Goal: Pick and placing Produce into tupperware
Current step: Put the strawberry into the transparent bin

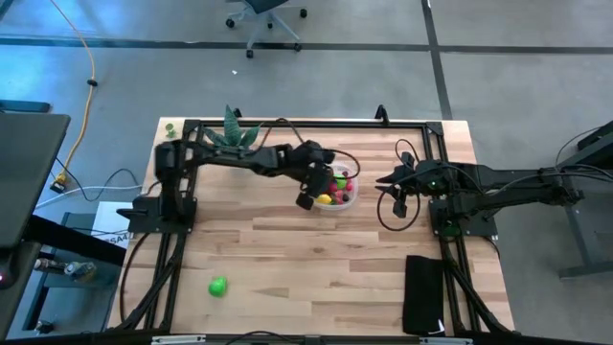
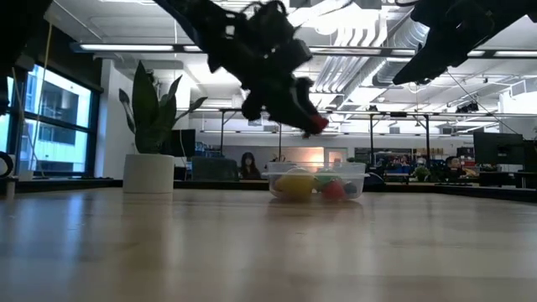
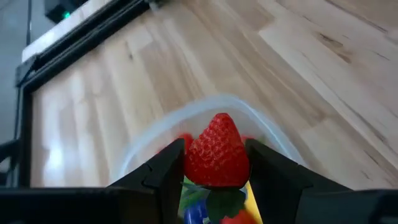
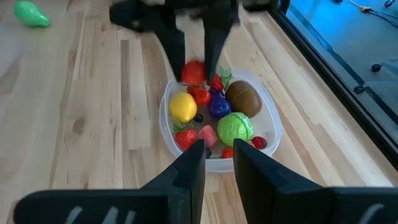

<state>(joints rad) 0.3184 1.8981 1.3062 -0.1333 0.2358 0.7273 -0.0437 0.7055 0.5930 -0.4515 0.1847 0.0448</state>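
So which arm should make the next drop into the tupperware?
Left. The left gripper holds a strawberry right above the tupperware, so it likely only needs to open. The right gripper hangs empty beside it.

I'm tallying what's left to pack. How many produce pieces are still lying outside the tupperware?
1: a green piece lies alone on the table near its front left, far from the tupperware. The left gripper holds a strawberry just above the tupperware. Arms may hide others.
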